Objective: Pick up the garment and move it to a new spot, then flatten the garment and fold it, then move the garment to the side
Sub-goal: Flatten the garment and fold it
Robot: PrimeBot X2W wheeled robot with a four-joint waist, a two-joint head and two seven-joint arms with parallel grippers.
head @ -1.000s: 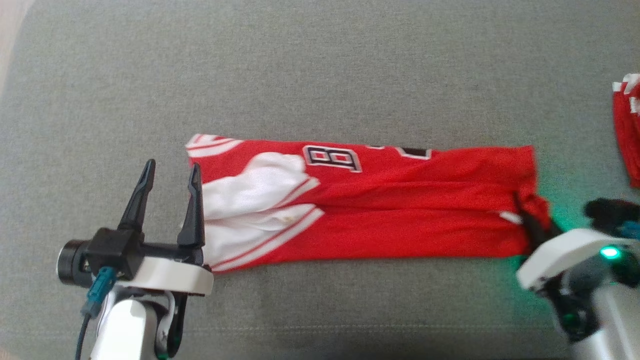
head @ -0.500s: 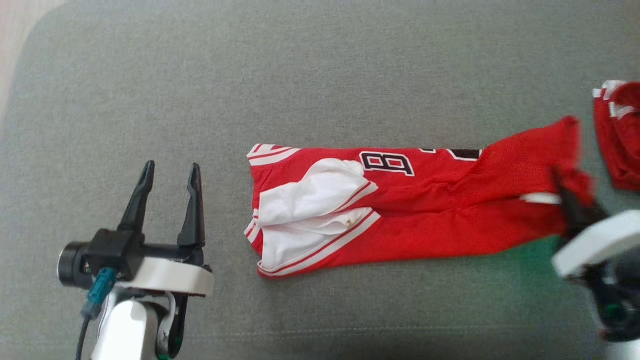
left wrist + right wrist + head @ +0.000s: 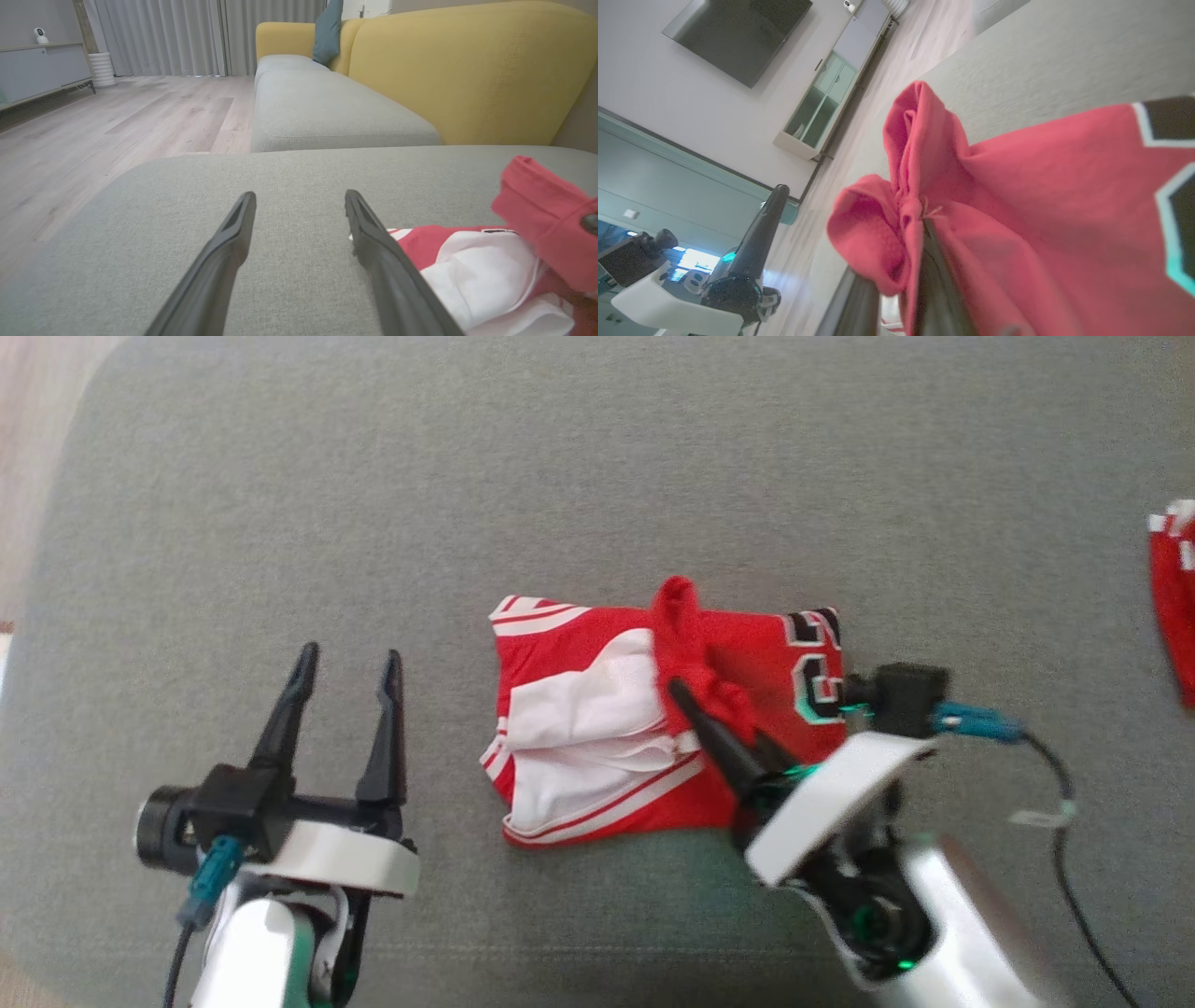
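Observation:
The garment point(image 3: 579, 644) is a red jersey with white trim, lying doubled over on the grey cushion point(image 3: 560, 476). My right gripper point(image 3: 677, 689) is shut on a bunched red end of it, held over the garment's middle. In the right wrist view the red cloth point(image 3: 1017, 186) is pinched at the right gripper point(image 3: 915, 219). My left gripper point(image 3: 344, 658) stands open just left of the garment, touching nothing. The left wrist view has the left gripper point(image 3: 299, 198) over bare cushion, with the garment point(image 3: 476, 270) to its right.
Another red garment point(image 3: 1172, 597) lies at the cushion's right edge. Wooden floor point(image 3: 28, 429) lies beyond the cushion's left edge. A yellow sofa backrest point(image 3: 467, 70) rises behind the cushions. A cable point(image 3: 1064, 831) hangs from my right wrist.
My right gripper has lifted the garment's right end and swung it leftward over the rest, so the long strip now lies doubled. The left gripper stays open beside it.

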